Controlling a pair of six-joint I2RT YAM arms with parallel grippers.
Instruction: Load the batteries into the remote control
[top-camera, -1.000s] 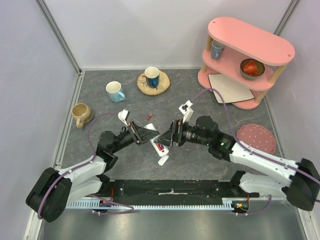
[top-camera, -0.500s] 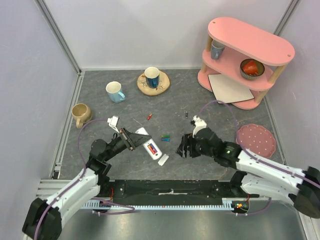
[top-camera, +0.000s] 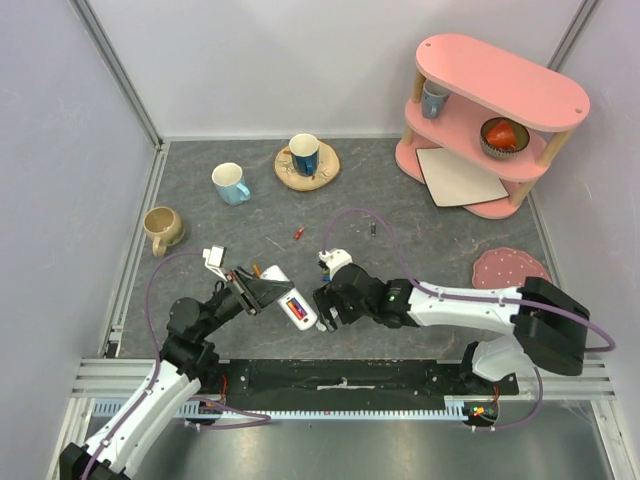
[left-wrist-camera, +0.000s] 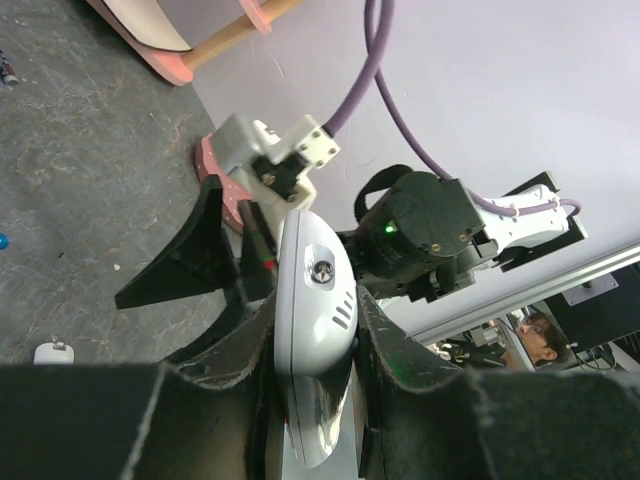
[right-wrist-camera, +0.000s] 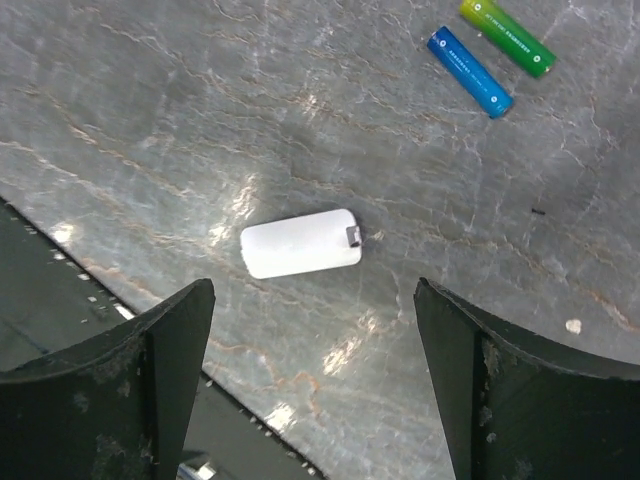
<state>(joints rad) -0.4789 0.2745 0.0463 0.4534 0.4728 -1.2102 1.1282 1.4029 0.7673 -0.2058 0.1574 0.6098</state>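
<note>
My left gripper (top-camera: 268, 292) is shut on the white remote control (top-camera: 290, 303) and holds it tilted above the table; in the left wrist view the remote (left-wrist-camera: 312, 290) stands edge-on between my fingers (left-wrist-camera: 385, 335). My right gripper (top-camera: 325, 305) is open and empty, just right of the remote. In the right wrist view it (right-wrist-camera: 312, 300) hovers over a small white battery cover (right-wrist-camera: 300, 243) lying on the table. A blue battery (right-wrist-camera: 470, 72) and a green battery (right-wrist-camera: 507, 38) lie side by side beyond the cover. A red battery (top-camera: 298, 233) and a dark battery (top-camera: 373, 228) lie farther back.
A tan mug (top-camera: 162, 229) stands at the left, a light blue mug (top-camera: 230, 183) and a blue cup on a wooden coaster (top-camera: 307, 165) at the back. A pink shelf (top-camera: 492, 120) is at the back right, a pink mat (top-camera: 510, 268) at the right. The black base rail (top-camera: 330, 380) runs along the near edge.
My left gripper has drawn back to the left and nearer with the remote. My right arm has come down and now hangs open over the battery cover.
</note>
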